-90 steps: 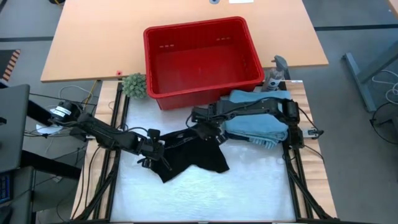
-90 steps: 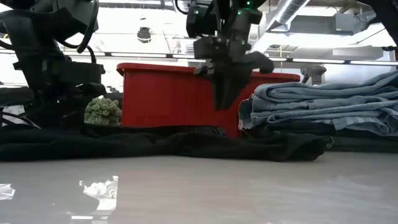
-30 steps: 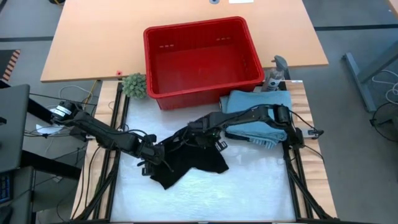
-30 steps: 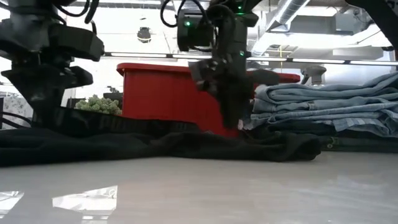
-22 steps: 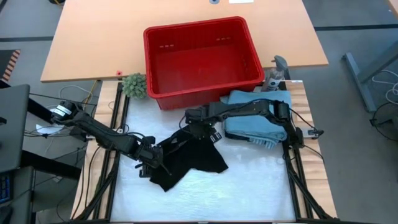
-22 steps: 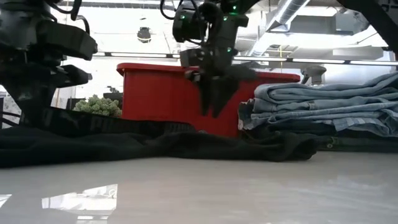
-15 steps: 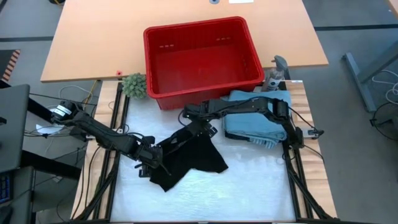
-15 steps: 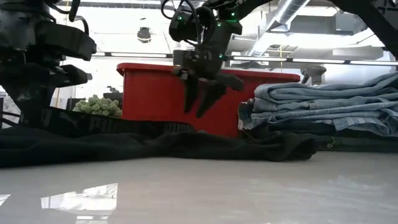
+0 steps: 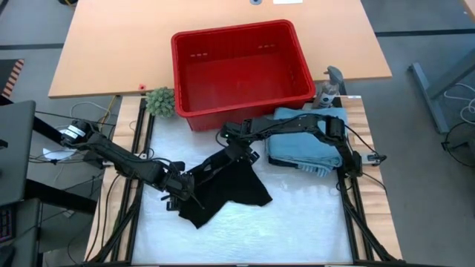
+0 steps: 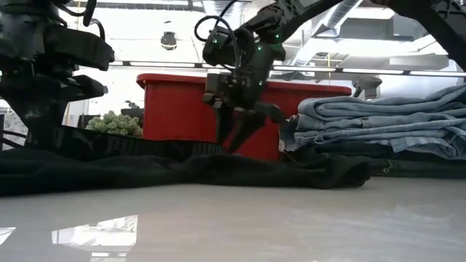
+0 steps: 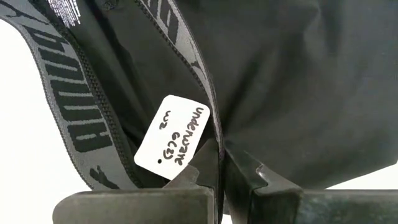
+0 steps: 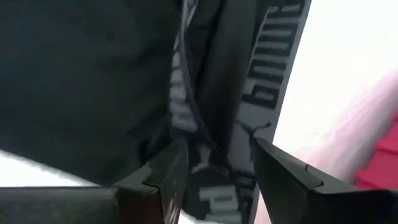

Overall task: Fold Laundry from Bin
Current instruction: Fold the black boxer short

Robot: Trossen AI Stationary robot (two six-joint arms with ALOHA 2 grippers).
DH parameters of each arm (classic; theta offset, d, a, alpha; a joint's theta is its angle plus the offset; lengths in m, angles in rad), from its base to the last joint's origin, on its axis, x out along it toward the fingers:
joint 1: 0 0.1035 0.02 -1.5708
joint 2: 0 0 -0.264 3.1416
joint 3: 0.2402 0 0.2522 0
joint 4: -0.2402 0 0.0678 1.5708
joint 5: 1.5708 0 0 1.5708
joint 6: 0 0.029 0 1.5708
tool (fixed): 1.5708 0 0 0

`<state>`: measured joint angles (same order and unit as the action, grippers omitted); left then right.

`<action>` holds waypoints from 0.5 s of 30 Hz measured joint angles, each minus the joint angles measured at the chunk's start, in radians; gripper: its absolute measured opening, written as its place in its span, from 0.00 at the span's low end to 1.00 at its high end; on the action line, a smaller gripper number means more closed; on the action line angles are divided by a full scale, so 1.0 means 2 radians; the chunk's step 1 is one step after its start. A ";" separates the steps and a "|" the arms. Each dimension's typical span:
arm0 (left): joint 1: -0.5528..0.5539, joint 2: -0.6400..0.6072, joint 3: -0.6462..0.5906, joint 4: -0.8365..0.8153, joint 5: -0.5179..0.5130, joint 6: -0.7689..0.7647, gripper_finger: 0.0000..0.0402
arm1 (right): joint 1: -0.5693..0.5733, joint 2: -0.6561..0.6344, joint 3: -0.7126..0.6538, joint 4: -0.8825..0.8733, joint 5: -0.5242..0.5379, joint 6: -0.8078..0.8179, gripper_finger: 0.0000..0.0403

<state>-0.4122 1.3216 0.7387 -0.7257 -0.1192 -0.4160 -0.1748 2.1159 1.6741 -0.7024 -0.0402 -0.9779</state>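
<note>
A black garment (image 9: 226,189) with a grey lettered waistband (image 11: 68,118) lies spread on the white table top. My left gripper (image 9: 180,196) is shut on its left end, beside a white tag (image 11: 171,146). My right gripper (image 10: 237,138) stands open just above the garment's far edge, slanting down. Its fingers stand on either side of the waistband (image 12: 273,81); I cannot tell whether they touch it. The red bin (image 9: 241,70) stands at the far side. A stack of folded light blue denim (image 9: 304,144) lies to the right. My left gripper pinches a fold of the black garment's waistband edge (image 11: 214,140) between its two fingers, right beside the white tag. The fingers come steeply from above. The rest of the garment lies on the table.
A small green plant (image 9: 159,101) sits left of the bin, and a grey object (image 9: 330,83) at its right. The denim stack (image 10: 378,124) rises close to my right arm. The white table top (image 9: 297,222) is bare on the near side.
My right gripper has opened and come down toward the black garment. It has rolled its wrist and shifted a little toward the table's left, then sunk again over the waistband. The garment's waistband edge has been raised off the table toward my left gripper.
</note>
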 joint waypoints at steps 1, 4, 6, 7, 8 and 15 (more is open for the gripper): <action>0.000 0.000 0.000 0.000 0.000 0.000 0.00 | 0.000 0.000 -0.005 0.009 0.001 0.000 0.50; 0.000 0.000 0.000 0.000 0.000 0.000 0.00 | -0.002 0.004 -0.007 0.008 0.000 0.000 0.50; 0.000 0.000 0.000 0.000 0.000 0.000 0.00 | -0.002 0.015 -0.005 0.011 -0.001 -0.004 0.50; 0.000 0.000 0.000 0.001 0.000 -0.003 0.00 | -0.002 0.018 -0.006 0.002 -0.001 -0.004 0.49; 0.000 0.000 0.000 0.001 0.001 -0.008 0.00 | -0.001 0.028 -0.007 -0.008 0.003 -0.004 0.48; 0.000 0.000 0.000 -0.015 0.014 -0.020 0.00 | 0.010 0.044 -0.004 -0.046 0.066 -0.003 0.23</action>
<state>-0.4120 1.3216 0.7395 -0.7557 -0.0908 -0.4556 -0.1548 2.2042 1.6659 -0.7952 0.0912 -0.9844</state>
